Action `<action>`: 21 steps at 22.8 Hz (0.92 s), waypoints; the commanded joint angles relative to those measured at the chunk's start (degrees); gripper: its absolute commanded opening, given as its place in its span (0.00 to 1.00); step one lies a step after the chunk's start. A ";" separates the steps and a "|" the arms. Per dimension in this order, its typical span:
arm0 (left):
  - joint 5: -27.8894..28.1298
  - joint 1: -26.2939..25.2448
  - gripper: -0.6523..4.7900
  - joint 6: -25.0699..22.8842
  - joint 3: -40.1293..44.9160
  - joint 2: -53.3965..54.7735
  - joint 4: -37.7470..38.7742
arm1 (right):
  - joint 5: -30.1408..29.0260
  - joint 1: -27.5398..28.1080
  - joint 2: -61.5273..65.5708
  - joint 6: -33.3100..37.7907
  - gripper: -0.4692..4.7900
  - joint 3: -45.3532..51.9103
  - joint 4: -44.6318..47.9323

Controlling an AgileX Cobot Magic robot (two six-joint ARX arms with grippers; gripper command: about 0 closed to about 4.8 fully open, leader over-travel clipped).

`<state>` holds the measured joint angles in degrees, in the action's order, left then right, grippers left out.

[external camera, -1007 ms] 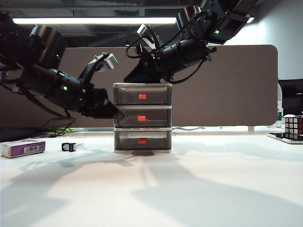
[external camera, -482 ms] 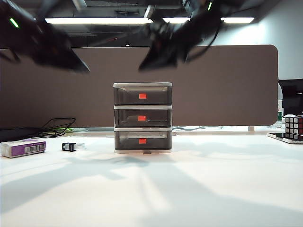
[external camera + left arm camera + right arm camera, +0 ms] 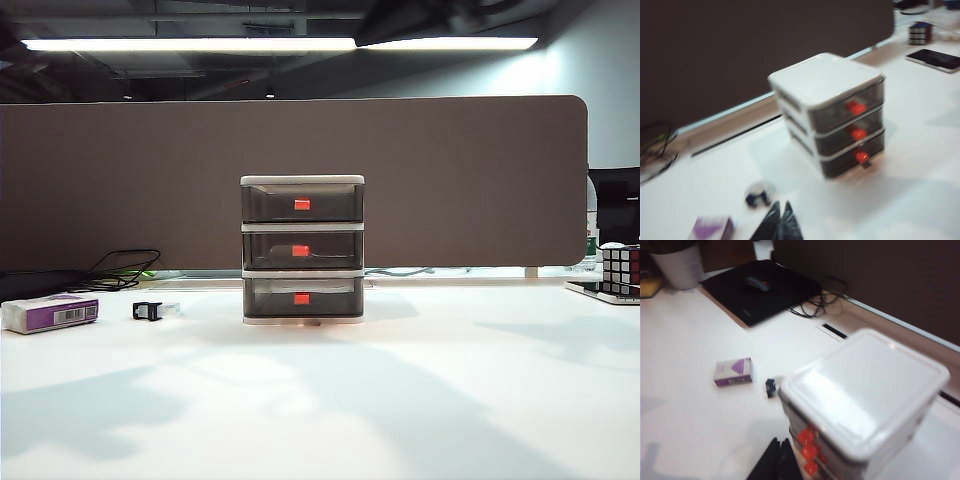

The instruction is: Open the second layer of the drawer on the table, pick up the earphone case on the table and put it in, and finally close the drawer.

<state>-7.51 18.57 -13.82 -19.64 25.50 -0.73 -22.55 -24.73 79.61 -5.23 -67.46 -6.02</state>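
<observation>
White table (image 3: 420,400) carries, from the left, a purple-and-white box (image 3: 50,313), a black clip (image 3: 146,311), then the drawer (image 3: 302,250), all tiers flush. Earphone case unseen. Left gripper (image 3: 779,220) and right gripper (image 3: 776,457) hang high, fingers pressed together, empty, probably finished.

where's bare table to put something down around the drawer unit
Bare table spreads in front of the drawer unit and right toward the cube. Left is busier: purple box, black clip.
</observation>
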 commanded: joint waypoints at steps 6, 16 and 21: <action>16.92 -0.09 0.11 11.32 10.29 -24.87 2.38 | 9.20 -0.07 -22.53 2.67 0.08 30.40 12.59; 15.54 -0.09 0.11 14.45 19.21 -25.38 -2.32 | 15.39 -0.04 -34.58 7.26 0.08 58.31 33.11; 17.05 -0.09 0.11 11.19 19.21 -25.38 -3.17 | 19.06 0.07 -34.51 8.52 0.08 66.79 42.23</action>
<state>8.64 18.57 -2.00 -0.08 0.08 -3.03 -4.54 -24.75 45.19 2.83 -1.28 32.80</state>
